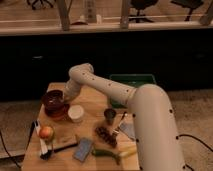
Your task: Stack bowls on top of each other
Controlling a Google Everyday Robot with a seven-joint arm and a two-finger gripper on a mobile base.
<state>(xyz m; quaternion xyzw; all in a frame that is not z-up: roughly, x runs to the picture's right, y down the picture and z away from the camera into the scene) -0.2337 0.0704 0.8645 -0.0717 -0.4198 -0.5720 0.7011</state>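
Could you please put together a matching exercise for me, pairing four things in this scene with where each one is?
Things:
1. apple
2. white cup
3. green tray
4. gripper

Places:
A. at the right rim of the maroon bowl
B. at the far right of the table
C. near the table's front left corner
D. between the maroon bowl and the metal cup

Pairs: 1-C, 2-D, 3-B, 4-A.
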